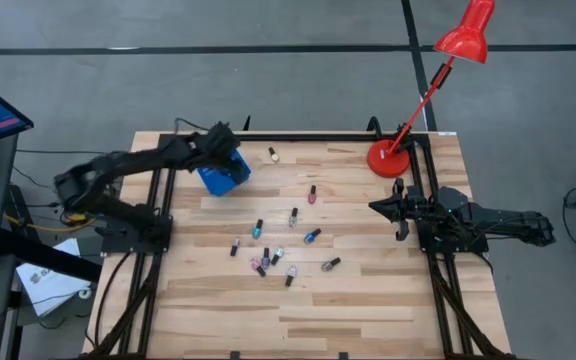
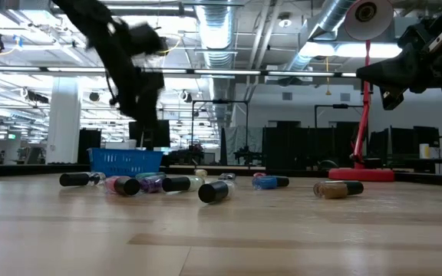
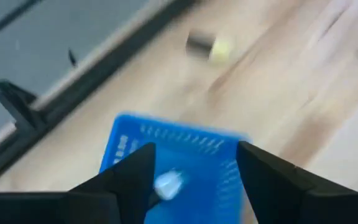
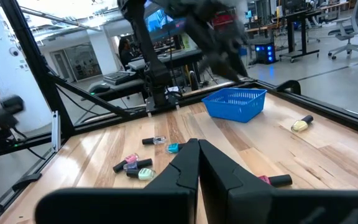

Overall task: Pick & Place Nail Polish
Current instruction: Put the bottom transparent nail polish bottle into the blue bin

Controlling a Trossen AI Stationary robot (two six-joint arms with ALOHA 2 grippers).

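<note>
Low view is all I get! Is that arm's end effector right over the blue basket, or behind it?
Observer: Right over it. From above, the left end effector hangs directly above the blue bin.
Operator: Is it holding a bottle?
Observer: No. The left wrist view shows its fingers spread with nothing gripped. A pale object shows inside the bin below, but I cannot tell what it is.
Operator: And the other arm?
Observer: The right end effector is shut and empty. It hovers by the red lamp's base, off to the side of the nail polish bottles scattered mid-table.
</note>
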